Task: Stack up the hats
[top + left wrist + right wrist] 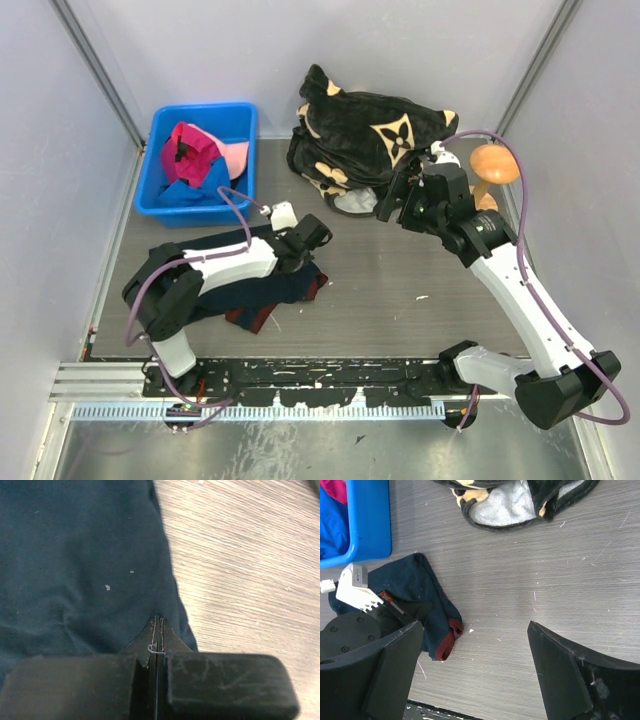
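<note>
Three hats lie in a blue bin point(150, 195) at the back left: a magenta one point(190, 150), a light pink one point(235, 158) and a royal blue one point(205, 185). My left gripper point(318, 232) is low over a flat dark navy cloth point(270, 290) with red trim. In the left wrist view its jaws point(157, 655) are shut on a dark stitched fabric edge point(157, 630) at the cloth's point(75, 555) border. My right gripper point(395, 205) hangs open over bare table point(520, 580), near the black plush bundle point(370, 130), with nothing between its fingers point(474, 625).
The plush bundle with tan flower marks fills the back middle point(510, 505). A wooden stand point(493, 165) rises at the back right beside the right arm. The bin corner point(370, 520) and the navy cloth point(427, 592) show in the right wrist view. Walls close the sides.
</note>
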`<state>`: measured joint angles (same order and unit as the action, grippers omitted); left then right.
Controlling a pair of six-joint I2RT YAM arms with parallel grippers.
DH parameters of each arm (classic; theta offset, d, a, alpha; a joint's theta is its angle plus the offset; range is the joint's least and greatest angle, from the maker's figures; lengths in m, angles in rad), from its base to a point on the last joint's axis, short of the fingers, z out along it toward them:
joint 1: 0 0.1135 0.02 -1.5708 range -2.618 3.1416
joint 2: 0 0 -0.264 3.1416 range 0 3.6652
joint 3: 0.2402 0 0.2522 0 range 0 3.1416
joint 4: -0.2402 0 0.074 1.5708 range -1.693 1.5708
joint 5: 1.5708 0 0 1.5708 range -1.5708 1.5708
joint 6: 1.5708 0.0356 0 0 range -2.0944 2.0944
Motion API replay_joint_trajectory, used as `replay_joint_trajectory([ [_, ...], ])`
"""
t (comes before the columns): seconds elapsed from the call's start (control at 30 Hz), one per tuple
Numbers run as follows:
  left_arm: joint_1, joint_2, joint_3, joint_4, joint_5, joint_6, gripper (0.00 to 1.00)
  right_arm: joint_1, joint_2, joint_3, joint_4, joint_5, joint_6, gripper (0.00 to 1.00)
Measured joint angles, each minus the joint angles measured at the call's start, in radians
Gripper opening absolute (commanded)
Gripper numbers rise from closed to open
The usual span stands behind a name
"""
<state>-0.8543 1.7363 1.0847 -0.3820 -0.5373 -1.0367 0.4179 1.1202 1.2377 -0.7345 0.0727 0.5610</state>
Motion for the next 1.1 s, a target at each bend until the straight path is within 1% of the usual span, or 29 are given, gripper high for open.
replay_joint_trajectory([
  [0.13,0.008,-0.002,-0.03,-0.031,-0.043,-0.095,0.0,-0.008,-0.011,0.0,-0.003,-0.001,-0.014,0.92],
  [0.3,0.088,-0.082,-0.203,-0.025,-0.041,-0.214,0.0,-0.021,-0.024,0.0,-0.003,-0.005,-0.031,0.92],
  [0.53,0.198,-0.196,-0.315,-0.051,-0.039,-0.303,0.0,-0.027,-0.019,0.0,-0.002,-0.029,-0.037,0.92],
  [0.7,0.389,-0.374,-0.446,-0.107,-0.034,-0.326,0.0,-0.029,-0.011,0.0,0.0,-0.049,-0.04,0.92],
  [0.83,0.541,-0.501,-0.497,-0.156,-0.037,-0.303,0.0,-0.03,-0.006,0.0,0.001,-0.057,-0.039,0.92],
  [1.0,0.712,-0.554,-0.502,-0.172,-0.011,-0.24,0.0,-0.03,0.006,0.0,0.004,-0.068,-0.036,0.92],
  [1.1,0.819,-0.555,-0.488,-0.206,0.018,-0.17,0.0,-0.03,0.029,0.0,-0.001,-0.067,-0.037,0.93],
])
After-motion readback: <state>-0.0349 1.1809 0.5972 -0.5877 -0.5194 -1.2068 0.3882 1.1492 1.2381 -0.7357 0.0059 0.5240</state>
